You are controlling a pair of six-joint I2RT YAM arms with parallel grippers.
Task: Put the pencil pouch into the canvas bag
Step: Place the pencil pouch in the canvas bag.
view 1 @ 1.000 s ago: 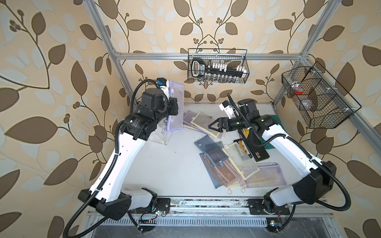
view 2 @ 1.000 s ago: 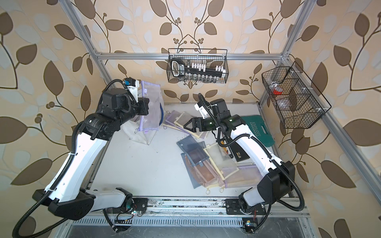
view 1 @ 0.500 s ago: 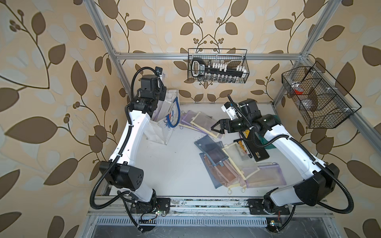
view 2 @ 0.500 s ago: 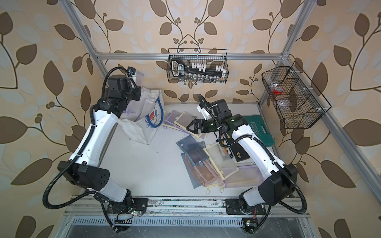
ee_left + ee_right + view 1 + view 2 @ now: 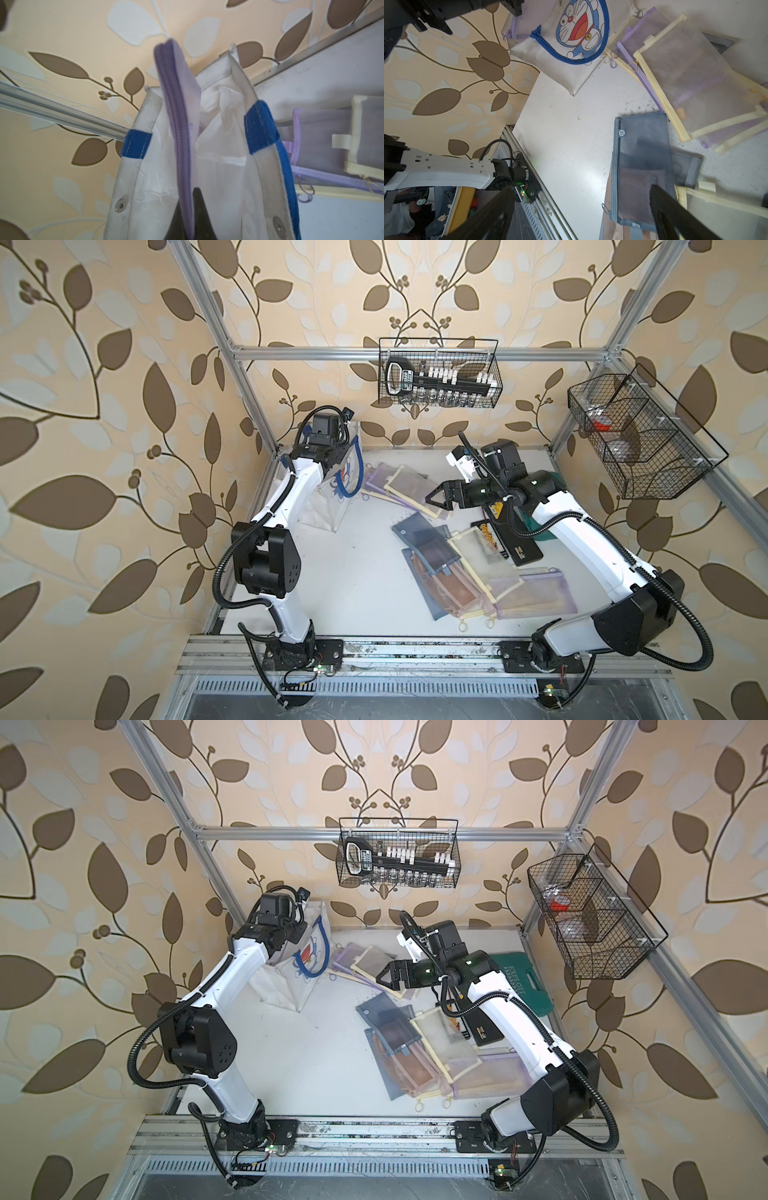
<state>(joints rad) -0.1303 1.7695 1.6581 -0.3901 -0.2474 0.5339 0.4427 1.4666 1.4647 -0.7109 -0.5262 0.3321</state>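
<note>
**Top views.** The canvas bag [image 5: 328,510] stands at 10 o'clock on the table [image 5: 357,580]. The left gripper [image 5: 294,938] reaches into its mouth, where the wrist hides the fingertips. The right gripper [image 5: 434,498] hovers just off centre toward 1 o'clock, its jaws spread wide and empty. Below it, loose pouches [image 5: 457,572] lie scattered from 12 to 4 o'clock. A teal tool case [image 5: 521,977] lies at 3 o'clock.

**Left wrist view.** The left gripper's fingers are pinched fully together on a lilac pencil pouch [image 5: 176,99]. The pouch stands edge-on between the bag's two rims and is partly within the mouth.

**Right wrist view.** The right gripper's parted fingers hold nothing. The pouch's zip end [image 5: 508,33] shows at the bag's mouth, beside the cartoon print [image 5: 581,27].

**Handling (judgement).** The pouch looks light, thin and limp, so it is likely to fold or swing when held by one edge. The stitched zip border is probably the stiffest part and the best place to take hold. The bag is soft too, and its mouth may sag shut. The pouch should therefore be let go only once it sits well below the rim.
</note>
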